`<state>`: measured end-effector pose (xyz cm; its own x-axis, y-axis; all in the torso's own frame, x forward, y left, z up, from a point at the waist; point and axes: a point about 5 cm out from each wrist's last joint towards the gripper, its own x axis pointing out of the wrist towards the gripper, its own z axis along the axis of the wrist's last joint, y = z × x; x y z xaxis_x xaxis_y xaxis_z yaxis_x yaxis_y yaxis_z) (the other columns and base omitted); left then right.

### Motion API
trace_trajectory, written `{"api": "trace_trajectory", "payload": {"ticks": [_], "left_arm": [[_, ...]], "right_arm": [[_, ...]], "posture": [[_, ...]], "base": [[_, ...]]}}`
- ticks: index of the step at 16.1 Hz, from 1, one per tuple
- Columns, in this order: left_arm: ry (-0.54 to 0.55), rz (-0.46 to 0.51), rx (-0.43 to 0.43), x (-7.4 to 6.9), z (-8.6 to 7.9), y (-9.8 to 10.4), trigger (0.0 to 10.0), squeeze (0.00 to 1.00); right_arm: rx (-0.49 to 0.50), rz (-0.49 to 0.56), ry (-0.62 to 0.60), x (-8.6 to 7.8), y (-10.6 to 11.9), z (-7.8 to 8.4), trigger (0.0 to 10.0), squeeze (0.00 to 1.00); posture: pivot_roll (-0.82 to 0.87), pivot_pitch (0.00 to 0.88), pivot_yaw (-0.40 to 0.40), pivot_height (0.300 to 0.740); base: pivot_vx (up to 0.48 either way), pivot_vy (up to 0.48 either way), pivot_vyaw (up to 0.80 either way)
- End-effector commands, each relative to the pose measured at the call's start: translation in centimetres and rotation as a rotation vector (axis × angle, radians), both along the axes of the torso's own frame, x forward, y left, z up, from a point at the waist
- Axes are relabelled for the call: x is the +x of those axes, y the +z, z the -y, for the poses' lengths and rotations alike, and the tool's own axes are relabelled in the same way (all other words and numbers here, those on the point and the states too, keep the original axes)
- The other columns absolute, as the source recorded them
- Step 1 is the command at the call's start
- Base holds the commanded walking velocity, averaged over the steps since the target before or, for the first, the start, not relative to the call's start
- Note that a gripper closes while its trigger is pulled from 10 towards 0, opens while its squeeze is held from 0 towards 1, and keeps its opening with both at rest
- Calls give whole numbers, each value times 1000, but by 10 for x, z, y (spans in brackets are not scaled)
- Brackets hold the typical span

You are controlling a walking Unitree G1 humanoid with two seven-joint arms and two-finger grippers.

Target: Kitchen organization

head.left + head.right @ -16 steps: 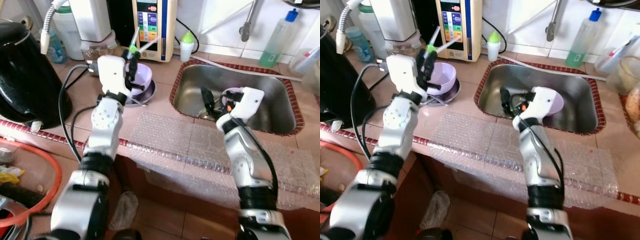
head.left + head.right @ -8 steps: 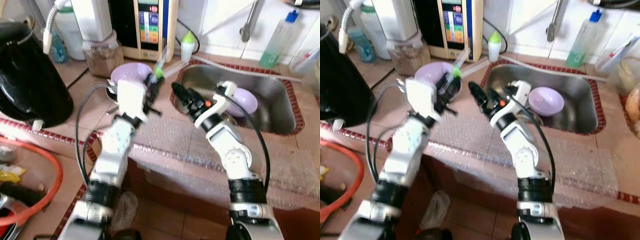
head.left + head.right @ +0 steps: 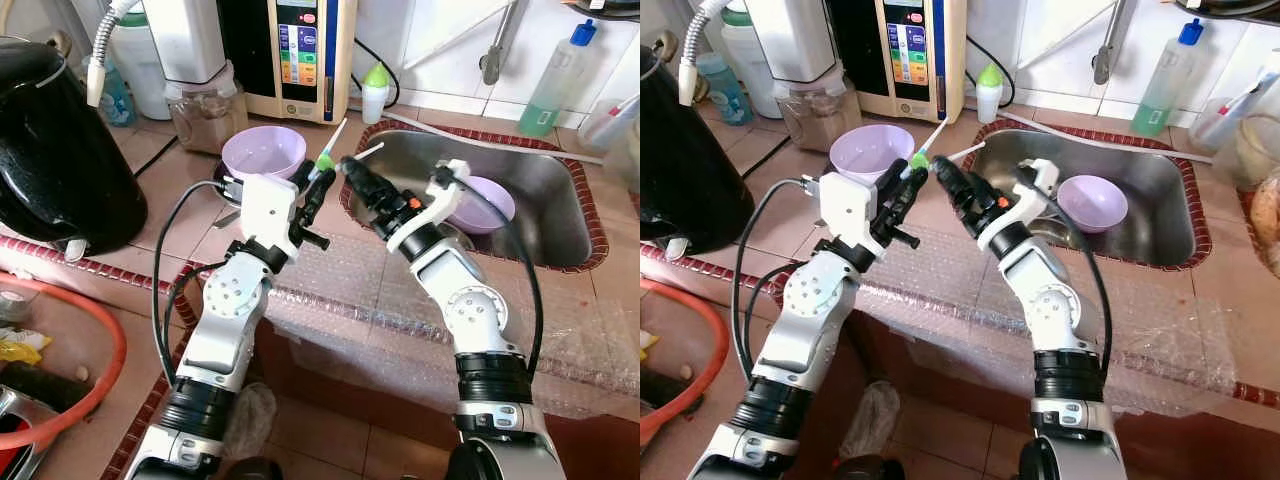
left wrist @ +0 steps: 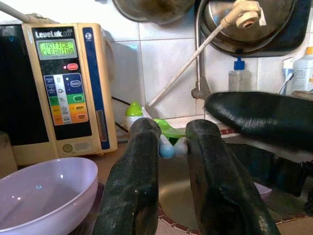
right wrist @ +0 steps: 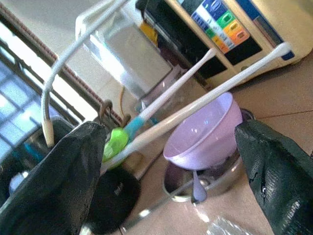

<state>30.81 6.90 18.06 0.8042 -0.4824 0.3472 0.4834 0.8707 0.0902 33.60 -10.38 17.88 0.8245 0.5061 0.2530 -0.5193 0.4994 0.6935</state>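
The left pincer [image 3: 318, 185] is clamping a bundle of long-handled utensils [image 3: 335, 150], a green one and white ones, above the tiled desk [image 3: 180, 215] just beside the sink's near-left corner. In the left wrist view its two black fingers [image 4: 134, 181] are pinching the green and pale blue handle ends between them. The right pincer [image 3: 355, 180] is reaching in from the sink side with its fingers spread wide; in the right wrist view the utensil handles [image 5: 195, 105] are lying between its two pads [image 5: 58, 181], which are not closing on them.

The desk is showing brown tiles with a red patterned edge, and a sheet of bubble wrap [image 3: 340, 290] is covering its front strip. A lilac bowl [image 3: 264, 153] is sitting on a metal dish on the desk behind the left arm. Another lilac bowl [image 3: 480, 205] is resting in the steel sink [image 3: 540, 180]. A black kettle [image 3: 55, 150] is standing at the far left. Against the white-tiled wall a water ioniser [image 3: 305, 55] with coloured buttons is standing, its screen reading "notice cleaning" in the left wrist view, and a green soap bottle [image 3: 558, 75] is standing behind the sink.
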Motion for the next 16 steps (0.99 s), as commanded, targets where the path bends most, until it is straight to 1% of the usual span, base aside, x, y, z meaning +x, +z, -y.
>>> {"api": "trace_trajectory", "payload": {"ticks": [1,2,3,5,6,7,8,10,14,16], "left_arm": [[-19,7,-1,-1,0,3,0,0],[-21,6,-2,-1,0,3,0,0],[-32,6,-1,-2,2,4,0,0],[-42,1,1,-4,4,3,0,0],[-43,-4,1,-5,5,2,0,0],[-46,-6,0,-6,6,2,0,0],[-50,-7,-2,-7,8,2,0,0],[-49,-12,-5,-6,8,1,0,0],[-41,-11,-11,-5,9,1,0,0],[-40,-18,-15,-3,10,1,196,0]], "right_arm": [[58,-34,-13,6,2,-3,10000,0],[68,-49,-29,9,1,-3,10000,0],[106,-67,-29,13,0,-5,10000,0],[115,-77,-11,17,-1,-12,10000,0],[123,-82,-4,18,0,-15,3647,0],[135,-89,-2,20,0,-17,314,0],[193,-106,7,23,2,-19,0,0],[181,-113,-3,27,3,-20,0,0],[191,-111,2,29,6,-21,0,0],[173,-119,-1,30,4,-20,0,0]], "posture": [[-10,0,34,740],[-9,0,35,740],[-6,0,35,740],[-6,0,34,740],[-6,0,32,740],[-4,0,29,740],[-3,0,26,740],[-4,0,18,740],[-10,0,11,740],[-18,0,11,740]], "base": [[0,0,0],[0,0,0],[0,0,0],[0,0,0],[0,0,0],[0,0,0],[0,0,0],[0,0,0],[0,0,0],[0,0,0]]}}
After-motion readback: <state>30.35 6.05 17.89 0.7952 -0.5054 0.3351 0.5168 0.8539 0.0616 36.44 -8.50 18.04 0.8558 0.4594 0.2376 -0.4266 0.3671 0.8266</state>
